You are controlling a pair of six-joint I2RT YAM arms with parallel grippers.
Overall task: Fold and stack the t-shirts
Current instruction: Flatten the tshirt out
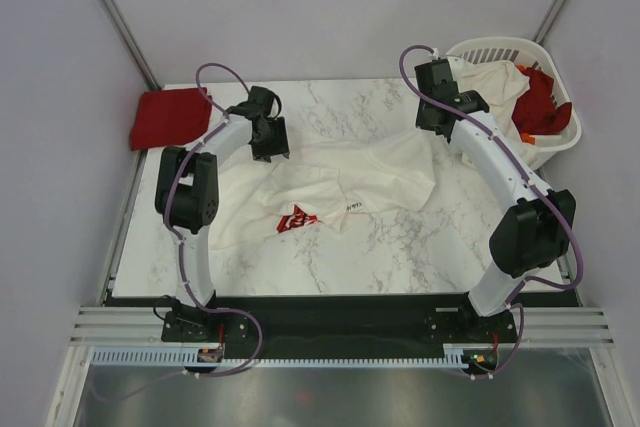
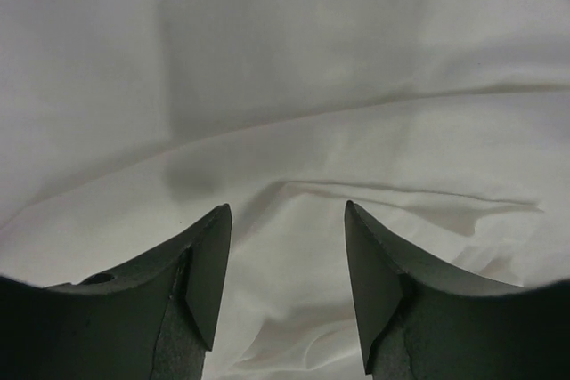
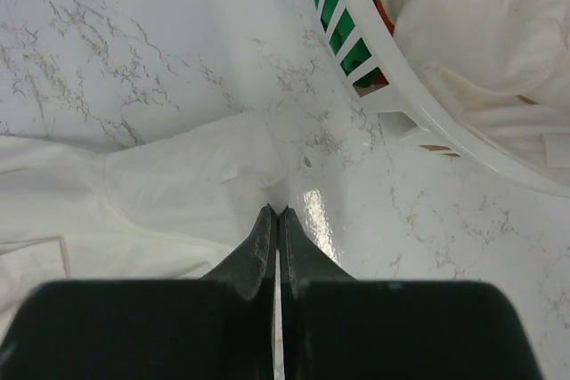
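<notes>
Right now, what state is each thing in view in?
cream t-shirt: unfolded, rumpled on the table, graphic up.
red t-shirt: folded, at the table's far left corner.
basket: upright, unfolded clothes inside.
left fingers: open above the cream t-shirt.
right fingers: shut at the cream t-shirt's edge.

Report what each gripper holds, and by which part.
Left gripper: open over the cream t-shirt, holding nothing. Right gripper: shut at that shirt's edge; a pinch cannot be confirmed.
</notes>
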